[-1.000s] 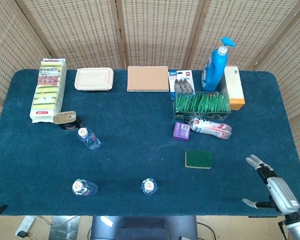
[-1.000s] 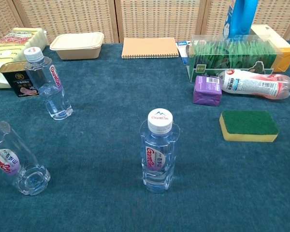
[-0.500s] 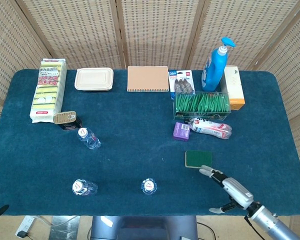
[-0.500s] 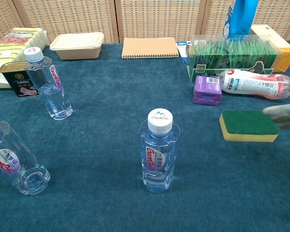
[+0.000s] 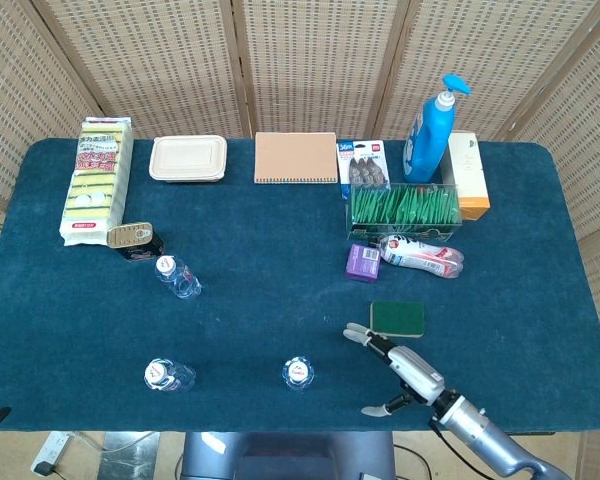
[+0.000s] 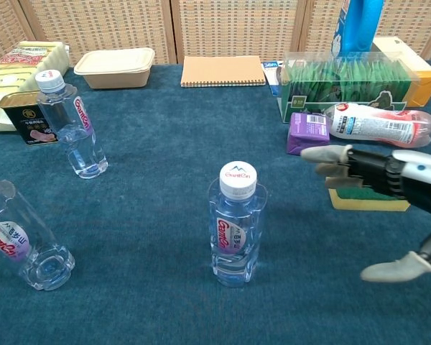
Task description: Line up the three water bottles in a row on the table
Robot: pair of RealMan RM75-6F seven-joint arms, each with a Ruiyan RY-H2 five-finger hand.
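Blue-clothed counter (image 5: 280, 290): right hand (image 5: 395, 368), fingers spread and empty, has been swept from four o'clock toward middle bottle (image 6: 234, 224); a grasp is judged imminent.

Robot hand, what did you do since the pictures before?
The right robot hand swept left along the table's near edge toward the middle water bottle, fingers spread, holding nothing. It now partly hides the green sponge in the chest view. All three bottles stayed put.

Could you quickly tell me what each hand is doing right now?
Left hand: open, nearly still, only its fingertips in view.
Right hand: open, holding nothing.
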